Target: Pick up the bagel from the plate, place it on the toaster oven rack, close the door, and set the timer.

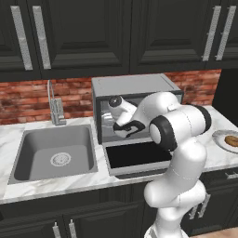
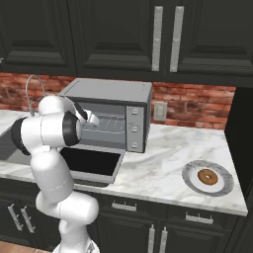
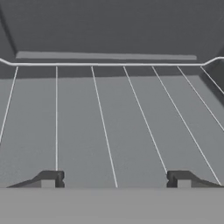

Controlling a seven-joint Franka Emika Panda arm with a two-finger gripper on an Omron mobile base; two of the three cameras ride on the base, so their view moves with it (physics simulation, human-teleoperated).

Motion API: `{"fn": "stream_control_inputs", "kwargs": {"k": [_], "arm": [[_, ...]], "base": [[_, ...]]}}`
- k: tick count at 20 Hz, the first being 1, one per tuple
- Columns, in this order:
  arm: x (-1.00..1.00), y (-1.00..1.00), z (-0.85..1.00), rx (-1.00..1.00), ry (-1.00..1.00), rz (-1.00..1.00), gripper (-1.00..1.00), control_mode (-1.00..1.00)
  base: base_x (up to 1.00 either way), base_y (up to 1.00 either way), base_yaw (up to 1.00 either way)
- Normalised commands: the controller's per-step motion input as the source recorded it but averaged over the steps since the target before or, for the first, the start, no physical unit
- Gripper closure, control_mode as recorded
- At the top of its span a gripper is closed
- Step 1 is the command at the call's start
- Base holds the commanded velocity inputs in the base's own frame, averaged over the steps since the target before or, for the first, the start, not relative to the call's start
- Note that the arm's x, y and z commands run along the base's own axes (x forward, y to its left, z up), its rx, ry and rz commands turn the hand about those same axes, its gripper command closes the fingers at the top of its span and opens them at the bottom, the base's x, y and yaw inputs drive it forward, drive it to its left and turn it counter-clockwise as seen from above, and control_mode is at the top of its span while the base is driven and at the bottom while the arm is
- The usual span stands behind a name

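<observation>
So the two-finger gripper (image 3: 116,179) is inside the grey boxy toaster oven (image 2: 111,116), fingers spread wide over the thin silver wire rack (image 3: 105,122), holding nothing. The golden-brown bagel (image 2: 207,177) sits on the round pale plate (image 2: 190,170), well right.

This is a home kitchen. A white marble bench (image 2: 163,163) runs along a red brick wall (image 2: 197,104), with black cabinet doors (image 1: 83,32) and silver bar handles above it and more black cabinets below. A steel sink (image 1: 53,153) with a tap (image 1: 56,104) is set into the bench's left end, a grey toaster oven (image 2: 111,116) stands at the back edge with its door (image 2: 91,163) dropped open, and a plate (image 2: 220,185) with a bagel (image 2: 207,177) sits near the front right corner.
</observation>
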Motion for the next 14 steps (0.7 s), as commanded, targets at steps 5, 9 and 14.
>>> {"fn": "stream_control_inputs", "kwargs": {"k": [5,9,14], "arm": [[-0.07,-0.06,-0.25,0.0,0.07,0.0,-1.0,-1.0],[-0.37,-0.12,-0.39,0.0,0.22,-0.01,-1.0,-1.0],[-0.72,-0.16,-0.65,0.0,0.23,0.0,-1.0,-1.0]], "base": [[0.0,0.0,0.0],[0.0,0.0,0.0],[0.0,0.0,0.0]]}}
